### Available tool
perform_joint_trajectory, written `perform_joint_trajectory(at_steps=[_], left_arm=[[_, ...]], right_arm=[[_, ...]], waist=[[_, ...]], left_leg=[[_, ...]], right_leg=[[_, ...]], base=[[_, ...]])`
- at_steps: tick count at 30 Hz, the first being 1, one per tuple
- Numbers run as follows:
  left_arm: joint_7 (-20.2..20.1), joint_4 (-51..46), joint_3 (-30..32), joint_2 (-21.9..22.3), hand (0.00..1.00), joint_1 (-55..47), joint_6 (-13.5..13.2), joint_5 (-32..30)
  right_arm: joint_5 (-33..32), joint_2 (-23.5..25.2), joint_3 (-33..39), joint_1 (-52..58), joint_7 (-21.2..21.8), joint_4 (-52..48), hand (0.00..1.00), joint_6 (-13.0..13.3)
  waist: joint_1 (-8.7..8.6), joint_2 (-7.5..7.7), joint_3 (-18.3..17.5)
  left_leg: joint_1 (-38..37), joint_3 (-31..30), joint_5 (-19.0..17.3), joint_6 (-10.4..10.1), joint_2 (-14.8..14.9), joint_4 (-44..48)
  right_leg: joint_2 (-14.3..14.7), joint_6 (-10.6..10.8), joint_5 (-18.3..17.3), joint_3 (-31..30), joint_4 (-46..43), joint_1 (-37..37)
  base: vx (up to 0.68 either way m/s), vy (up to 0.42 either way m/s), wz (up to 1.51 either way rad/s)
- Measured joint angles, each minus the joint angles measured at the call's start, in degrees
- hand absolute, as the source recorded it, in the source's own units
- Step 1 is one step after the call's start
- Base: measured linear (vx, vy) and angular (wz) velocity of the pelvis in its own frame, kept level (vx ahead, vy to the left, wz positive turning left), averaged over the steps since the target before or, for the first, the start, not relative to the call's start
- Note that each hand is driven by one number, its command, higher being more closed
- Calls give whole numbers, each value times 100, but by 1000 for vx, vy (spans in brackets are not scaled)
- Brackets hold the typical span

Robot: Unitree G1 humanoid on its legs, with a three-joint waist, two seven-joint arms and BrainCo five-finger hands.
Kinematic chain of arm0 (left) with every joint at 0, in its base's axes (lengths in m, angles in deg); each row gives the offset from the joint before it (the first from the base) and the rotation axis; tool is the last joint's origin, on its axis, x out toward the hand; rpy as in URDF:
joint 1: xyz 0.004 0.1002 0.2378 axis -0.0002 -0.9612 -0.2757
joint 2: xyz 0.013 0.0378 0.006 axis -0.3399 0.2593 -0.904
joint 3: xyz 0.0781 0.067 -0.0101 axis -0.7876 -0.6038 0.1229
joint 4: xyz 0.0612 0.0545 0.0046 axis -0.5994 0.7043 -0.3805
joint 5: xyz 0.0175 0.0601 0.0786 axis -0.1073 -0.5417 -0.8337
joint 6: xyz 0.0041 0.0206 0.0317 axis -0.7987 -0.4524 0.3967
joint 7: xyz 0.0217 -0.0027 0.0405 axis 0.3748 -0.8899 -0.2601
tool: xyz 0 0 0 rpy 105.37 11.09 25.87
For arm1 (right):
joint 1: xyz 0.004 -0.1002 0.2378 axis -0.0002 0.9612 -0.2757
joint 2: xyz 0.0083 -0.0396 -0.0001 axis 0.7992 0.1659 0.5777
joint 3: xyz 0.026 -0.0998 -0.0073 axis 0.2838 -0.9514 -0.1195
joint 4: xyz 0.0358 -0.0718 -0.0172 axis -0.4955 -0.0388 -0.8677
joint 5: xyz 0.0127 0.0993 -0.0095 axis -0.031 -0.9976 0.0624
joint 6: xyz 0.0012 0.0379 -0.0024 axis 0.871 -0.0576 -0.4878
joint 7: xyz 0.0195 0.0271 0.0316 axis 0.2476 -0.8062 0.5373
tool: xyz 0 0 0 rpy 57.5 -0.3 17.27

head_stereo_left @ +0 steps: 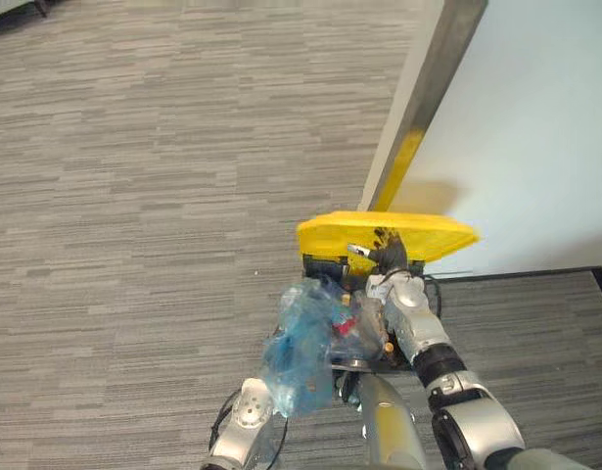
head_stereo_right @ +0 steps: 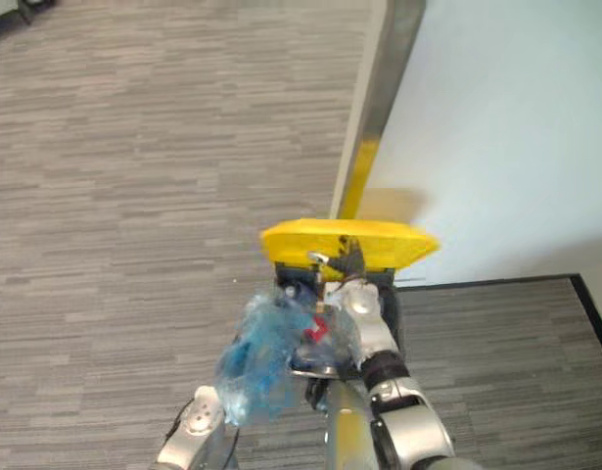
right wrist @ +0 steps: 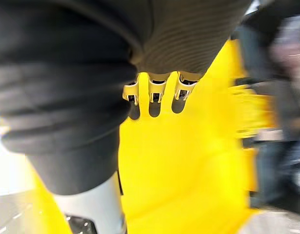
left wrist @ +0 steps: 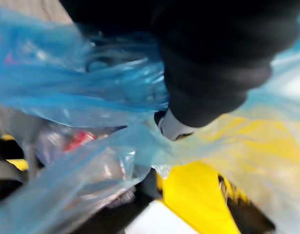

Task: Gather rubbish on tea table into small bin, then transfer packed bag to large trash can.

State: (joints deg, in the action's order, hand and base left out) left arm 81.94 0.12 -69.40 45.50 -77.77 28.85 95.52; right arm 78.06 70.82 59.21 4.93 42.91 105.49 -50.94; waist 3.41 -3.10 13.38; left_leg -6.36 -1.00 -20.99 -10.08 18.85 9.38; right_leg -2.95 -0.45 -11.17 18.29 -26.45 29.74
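A blue translucent rubbish bag [head_stereo_left: 302, 343] stuffed with litter hangs in the air just in front of the large trash can [head_stereo_left: 326, 266]. My left hand [left wrist: 175, 127] is shut on its gathered plastic, which bunches around the thumb. The bag [left wrist: 81, 92] also spreads past the hand's dark cover. The can's yellow lid [head_stereo_left: 428, 235] is tilted up. My right hand [head_stereo_left: 387, 253] rests against the lid with its fingers [right wrist: 154, 90] straight on the yellow surface, thumb out to the side. The can's dark body sits below the lid, mostly hidden by the bag.
A white wall [head_stereo_left: 535, 117] rises right behind the can, with a metal corner strip [head_stereo_left: 423, 98] that has a yellow patch low down. A dark skirting line [head_stereo_left: 535, 275] runs along the wall's foot. Grey carpet [head_stereo_left: 134, 196] spreads to the left.
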Motion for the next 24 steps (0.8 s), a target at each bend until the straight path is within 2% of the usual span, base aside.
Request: perform_joint_trajectory(at_steps=[1, 2, 3, 4, 5, 6, 8, 11, 12, 15, 19, 20, 21, 22, 23, 24], left_arm=[[-16, -172, -43, -16, 100, -69, -19, 87], [-26, -229, -79, -18, 100, -73, -24, 113], [-46, -352, -217, 6, 100, -108, -26, 196], [-94, -477, -385, -11, 100, -84, -31, 233], [-133, -588, -452, -8, 100, -76, -32, 279], [-221, -921, -603, -24, 100, -62, -90, 417], [-267, -1287, -708, -54, 100, -93, -94, 541], [-279, -2204, -884, -65, 100, -61, -134, 705], [-279, -2519, -999, -54, 100, 85, -188, 766], [-278, -3022, -1243, 72, 100, 511, -354, 770], [-266, -3326, -1348, 48, 100, 808, -377, 767], [-262, -3382, -1345, 57, 100, 811, -410, 768], [-255, -3469, -1340, 66, 100, 815, -434, 761], [-241, -3493, -1332, 135, 100, 832, -459, 758], [-229, -3483, -1340, 221, 100, 962, -470, 755], [-223, -3469, -1355, 260, 100, 1017, -472, 755]], right_arm=[[40, -23, 2, -128, -14, 97, 0, -51], [43, -47, 2, -167, -21, 121, 0, -66], [45, -120, 4, -250, -19, 305, 0, -81], [45, -200, 5, -280, -9, 449, 0, -159], [45, -255, 4, -289, 1, 519, 0, -164], [45, -360, 5, -335, 7, 589, 0, -166], [46, -392, -3, -441, 30, 714, 0, -170], [52, -571, -3, -684, 89, 754, 0, -172], [83, -677, -2, -767, 144, 895, 0, -167], [199, -774, 5, -856, 213, 1234, 0, -170], [261, -763, 13, -857, 255, 1398, 0, -173], [263, -760, 11, -870, 256, 1398, 0, -172], [264, -772, 10, -875, 253, 1404, 0, -179], [267, -789, 10, -924, 256, 1404, 0, -180], [269, -797, 15, -1030, 274, 1404, 0, -179], [269, -796, 15, -1061, 289, 1404, 0, -180]], waist=[[30, 4, -6], [43, 15, 6], [64, -20, -9], [61, -34, -5], [32, -48, -10], [50, -9, 28], [68, -20, 25], [62, -131, 34], [62, -145, 26], [35, -167, 20], [31, -183, 9], [73, -236, 36], [6, -158, 17], [13, -251, -13], [50, -258, -13], [64, -257, -12]], left_leg=[[-38, -19, 9, 23, 7, -164], [-14, -34, -29, -48, -36, 74], [159, 16, -122, -132, -168, 910], [218, 222, -297, -19, -212, 1182], [186, 221, -362, -1, -186, 1067], [68, 208, -466, -156, -167, 838], [14, 186, -468, -152, -159, 763], [-92, -7, -454, -131, -64, 361], [-103, -115, -453, -161, -76, 440], [9, 34, -499, -214, -331, 1088], [-101, 241, -595, -187, -219, 830], [-204, 216, -599, -171, -155, 670], [-329, 84, -592, -191, -184, 491], [-332, -19, -587, -286, -167, 464], [-98, -42, -642, -365, -242, 894], [-50, -43, -647, -336, -294, 1031]], right_leg=[[-4, 19, 46, 47, 116, -21], [-37, 12, 69, 61, 152, -38], [-57, -23, 117, 66, 189, -92], [-75, -44, 147, 64, 157, -161], [-81, -32, 153, 76, 129, -169], [-112, 1, 180, 72, 72, -158], [-81, 21, 220, 30, 83, -171], [23, -97, 115, 215, 122, -149], [33, -197, 33, 316, 126, -147], [79, -293, -25, 357, 67, -155], [132, -264, -16, 358, 34, -178], [169, -235, -35, 255, -286, -95], [227, -342, -249, -270, -583, 48], [327, -354, -296, -158, -447, 29], [372, -212, -227, -25, -173, 36], [372, -49, -213, 72, -79, 26]], base=[[-70, -45, 13], [-75, -22, 3], [-108, 5, -2], [-148, 4, 4], [-160, -5, 13], [-143, -18, 10], [-119, -21, 3], [-52, -81, 15], [6, -120, 16], [-71, -102, 8], [-133, -61, 0], [-37, -93, 31], [36, -134, 30], [57, -127, 16], [31, -104, -16], [-16, -53, -36]])
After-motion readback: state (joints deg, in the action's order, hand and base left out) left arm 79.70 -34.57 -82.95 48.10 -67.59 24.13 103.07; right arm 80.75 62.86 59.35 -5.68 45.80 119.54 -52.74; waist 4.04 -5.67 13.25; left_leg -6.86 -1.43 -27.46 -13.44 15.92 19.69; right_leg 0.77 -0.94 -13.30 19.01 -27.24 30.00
